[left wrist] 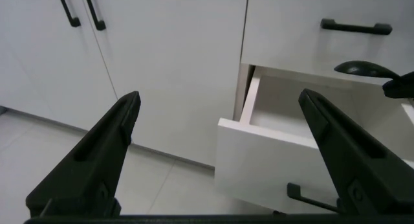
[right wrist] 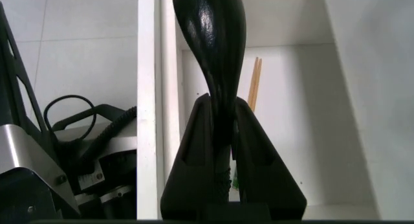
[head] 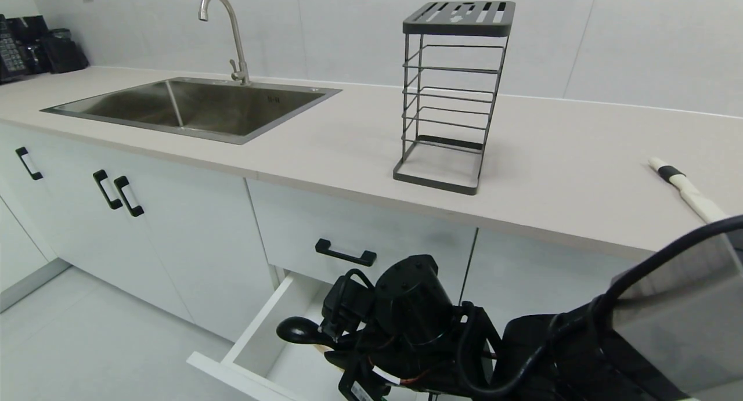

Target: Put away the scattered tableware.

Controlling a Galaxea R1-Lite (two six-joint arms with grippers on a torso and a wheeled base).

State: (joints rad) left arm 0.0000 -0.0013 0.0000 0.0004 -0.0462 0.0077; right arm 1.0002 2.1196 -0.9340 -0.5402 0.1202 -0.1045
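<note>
1. Pale kitchen counter [head: 325,140] runs above the open drawer [head: 255,337]. On it, up and away from the drawer, stand a sink [head: 191,105] and a wire rack [head: 453,93].
2. The right gripper [right wrist: 222,130] is clamped firmly on the handle of a black spoon [head: 297,330]. It holds the spoon over the inside of the drawer, bowl pointing left, I think so that the spoon can go straight down into it.
3. Inside the drawer, a pair of wooden chopsticks [right wrist: 254,81] lies on the white floor, under the spoon.
4. The left gripper [left wrist: 220,98] is spread wide and carries nothing. It hangs outside the drawer, near its front corner, probably so as not to block it.
5. A white-handled utensil [head: 688,189] lies on the counter, well apart from the drawer, not yet put away.
</note>
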